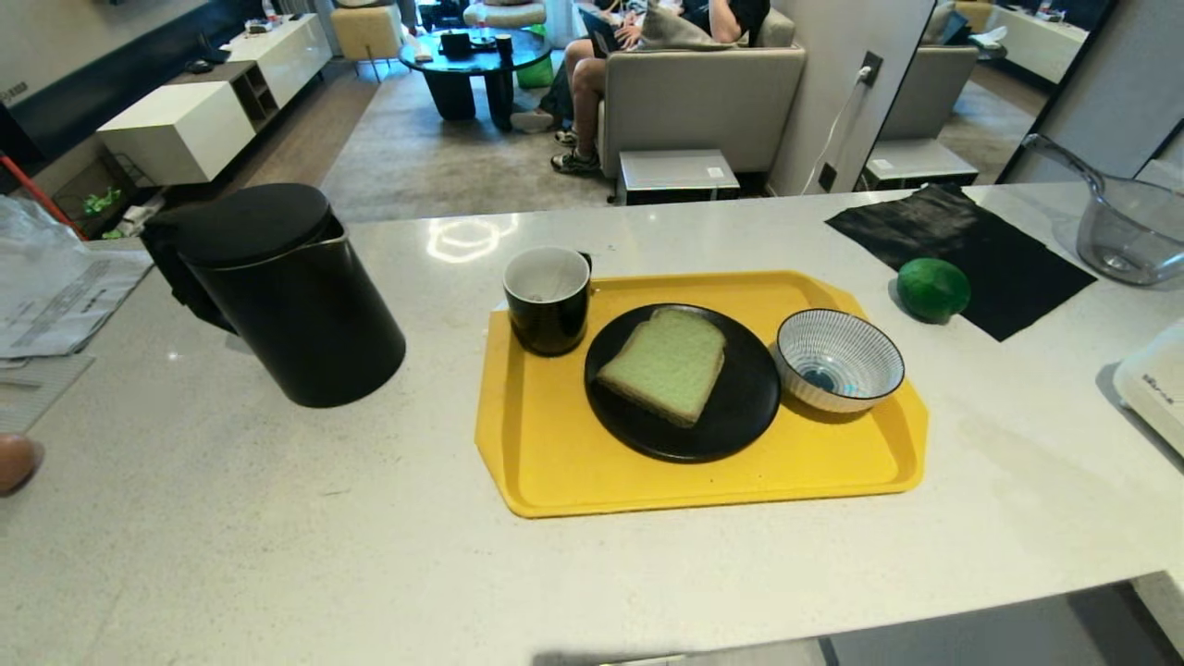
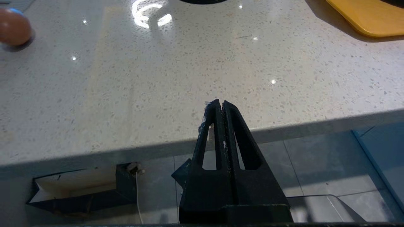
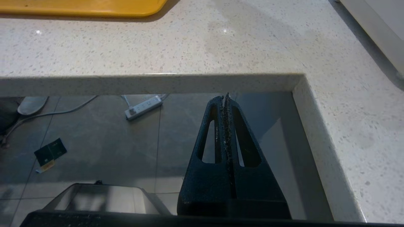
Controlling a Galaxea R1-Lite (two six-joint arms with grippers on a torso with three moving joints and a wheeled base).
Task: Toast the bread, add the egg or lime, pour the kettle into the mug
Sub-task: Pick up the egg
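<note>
The pale green bread (image 1: pixel 668 364) lies on a black plate (image 1: pixel 740 416) on a yellow tray (image 1: pixel 555 462). The black mug (image 1: pixel 548 298) stands upright at the tray's back left corner. To the tray's left stands the tall black kettle (image 1: pixel 277 291), lid on. The green lime (image 1: pixel 932 289) rests at the edge of a black cloth, right of the tray. A brownish egg (image 1: pixel 14 461) (image 2: pixel 14 26) sits at the counter's far left. My left gripper (image 2: pixel 220 102) and right gripper (image 3: pixel 224 97) are both shut and empty, held at the counter's front edge.
A striped white bowl (image 1: pixel 839 359) sits on the tray's right side. A glass pot (image 1: pixel 1124 227) stands at the back right and a white appliance (image 1: pixel 1156 384) at the right edge. Papers and a plastic bag (image 1: pixel 55 287) lie far left. A person sits on a sofa beyond.
</note>
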